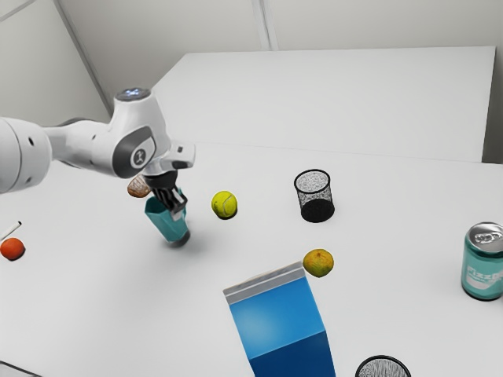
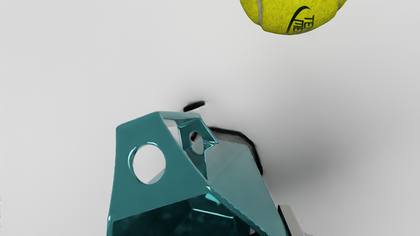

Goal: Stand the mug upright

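Across the exterior view spreads a broad white surface (image 1: 401, 212), and the white arm (image 1: 94, 149) comes over it from the exterior view's left. The blue box (image 1: 283, 318) is the biggest thing resting there, near the exterior view's bottom edge. Well apart from it, by the exterior view's right edge, stands a teal can (image 1: 483, 271). The teal mug (image 1: 163, 222) is under the arm, mouth up, its narrow base low by the surface; I cannot tell how far it leans. The end effector (image 1: 178, 206) is at the mug's rim, closed and gripping the mug. Beyond the tennis ball (image 1: 224, 204) from the mug stands a dark mesh cup (image 1: 316, 207). The ball sits near the mug. Smaller still are a yellowish fruit (image 1: 318, 263) beside the box and an orange-red ball (image 1: 12, 249) at the exterior view's left edge.
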You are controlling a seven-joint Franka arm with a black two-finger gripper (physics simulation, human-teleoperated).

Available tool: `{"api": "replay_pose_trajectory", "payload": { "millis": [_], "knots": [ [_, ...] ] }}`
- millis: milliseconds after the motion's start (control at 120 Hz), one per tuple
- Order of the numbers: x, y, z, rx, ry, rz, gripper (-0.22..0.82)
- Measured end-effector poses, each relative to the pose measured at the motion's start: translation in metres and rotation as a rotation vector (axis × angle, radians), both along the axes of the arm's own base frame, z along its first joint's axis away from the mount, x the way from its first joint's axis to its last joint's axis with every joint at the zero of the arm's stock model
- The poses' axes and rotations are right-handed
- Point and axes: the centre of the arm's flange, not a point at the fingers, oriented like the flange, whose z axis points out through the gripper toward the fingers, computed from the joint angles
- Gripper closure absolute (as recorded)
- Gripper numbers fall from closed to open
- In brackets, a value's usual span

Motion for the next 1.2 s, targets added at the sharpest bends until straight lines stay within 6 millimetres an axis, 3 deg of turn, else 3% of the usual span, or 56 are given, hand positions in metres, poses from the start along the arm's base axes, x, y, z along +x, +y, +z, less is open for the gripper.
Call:
{"api": "replay_pose_trajectory", "payload": {
  "millis": [175,383,550,758,1025,1125,1200],
  "knots": [
    [0.0,0.0,-0.008,0.005,-0.038,0.068,0.74],
    [0.002,0.001,-0.011,-0.008,-0.058,0.139,0.34],
    [0.002,-0.002,0.004,-0.012,-0.084,0.174,0.15],
    [0.031,-0.022,0.087,-0.065,-0.138,0.212,0.06],
    [0.06,0.006,0.22,-0.122,-0.223,0.296,0.02],
    [0.067,0.016,0.251,-0.119,-0.218,0.315,0.01],
    [0.064,0.02,0.258,-0.117,-0.188,0.326,0.01]
  ]
}}
